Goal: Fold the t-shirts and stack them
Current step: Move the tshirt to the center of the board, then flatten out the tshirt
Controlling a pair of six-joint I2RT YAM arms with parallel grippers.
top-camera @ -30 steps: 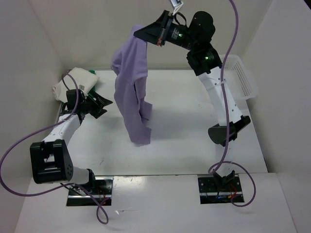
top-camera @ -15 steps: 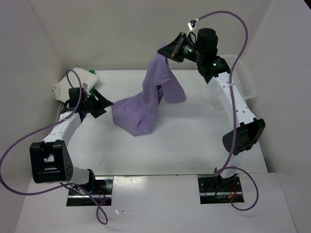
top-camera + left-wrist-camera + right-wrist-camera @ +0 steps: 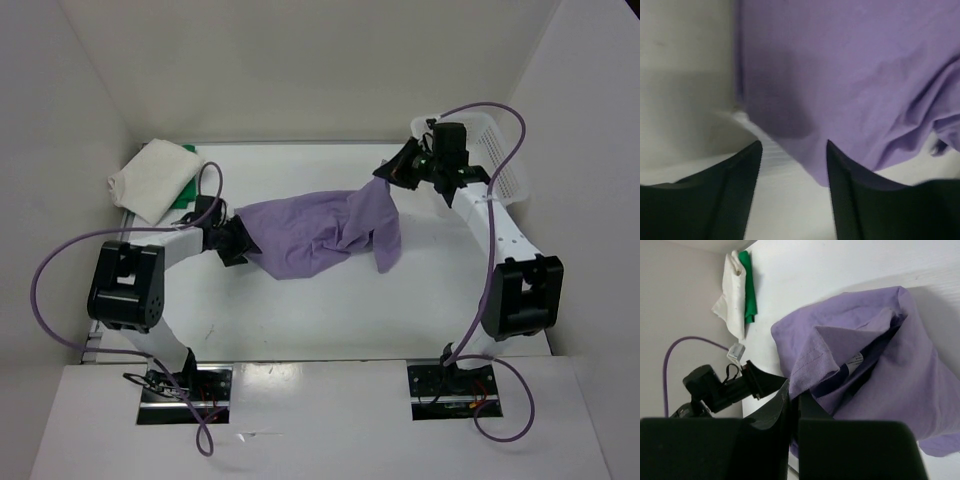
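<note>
white table bears lavender shirt, right fingers pinching it, left fingers apart; cream shirt, basket beyond.

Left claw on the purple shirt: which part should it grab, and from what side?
Take the purple shirt by its left edge, the end nearest the left claw. Come in low from the left, along the table. That edge lies flat facing the open jaws, and the right claw pinches the opposite end, so a grip there would likely let the two spread it.

The white t-shirt hides most of the green t-shirt.
</note>
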